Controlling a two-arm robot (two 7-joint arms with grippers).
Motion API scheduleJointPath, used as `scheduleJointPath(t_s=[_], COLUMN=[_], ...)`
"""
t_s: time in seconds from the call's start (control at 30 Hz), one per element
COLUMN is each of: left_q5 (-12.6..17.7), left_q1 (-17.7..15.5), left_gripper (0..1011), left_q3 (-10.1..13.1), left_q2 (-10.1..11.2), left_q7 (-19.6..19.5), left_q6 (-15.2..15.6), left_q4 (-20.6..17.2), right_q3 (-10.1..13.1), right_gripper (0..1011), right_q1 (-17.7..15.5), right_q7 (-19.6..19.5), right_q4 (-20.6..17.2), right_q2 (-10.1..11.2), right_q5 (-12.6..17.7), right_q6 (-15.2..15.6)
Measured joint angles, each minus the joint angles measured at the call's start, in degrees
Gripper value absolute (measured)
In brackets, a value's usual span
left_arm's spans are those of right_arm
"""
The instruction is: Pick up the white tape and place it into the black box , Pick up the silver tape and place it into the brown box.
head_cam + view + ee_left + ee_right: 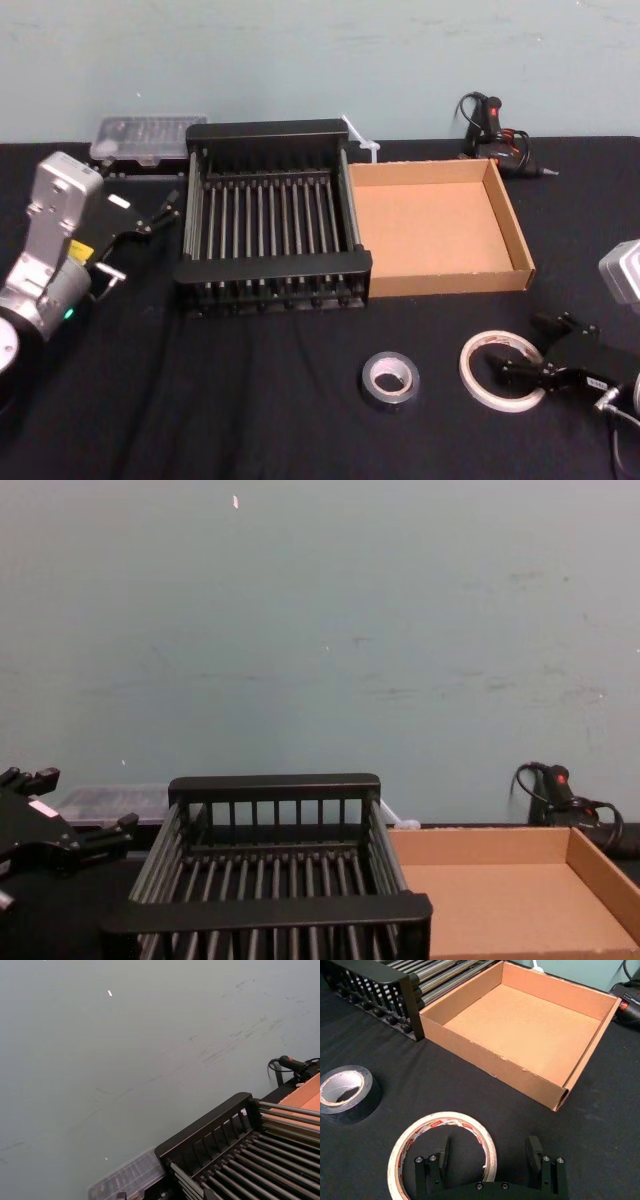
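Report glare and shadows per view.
Head view: even light, dull sheen on the silver tape, left pincer parked beside the black box. Right wrist view: soft shading inside the brown box; the right pincer, over the white tape, throws no hard shadow. Chest view: highlight along the black box's rim.

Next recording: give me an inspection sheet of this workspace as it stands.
Surface: black-covered table, both tapes lying flat on it.
Job's things: white tape and silver tape at the front; black box and brown box side by side behind them, both empty.
Clutter: clear plastic case at back left; black hand tool at back right.
Grippers: right gripper open, straddling the white tape's rim; left gripper open, left of the black box.
Cables: wires at the hand tool.
Surroundings: plain pale wall.
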Motion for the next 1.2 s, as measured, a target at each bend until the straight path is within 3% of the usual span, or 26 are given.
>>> scheduleJointPath(t_s=[1.07,1.2], left_q5=[0.00,0.00], left_q1=[0.00,0.00], left_gripper=[1001,1001], left_q3=[0.00,0.00], left_q2=[0.00,0.00], left_q7=[0.00,0.00], left_q6=[0.00,0.00], left_q4=[0.00,0.00], right_q3=[-0.15,-0.15], right_gripper=[1003,916], right_q1=[0.01,0.01], right_q7=[0.22,0.21], right_q4=[0.40,0.39], right_q2=[-0.05,-0.05], right_q5=[0.37,0.37], right_q6=[-0.21,-0.21])
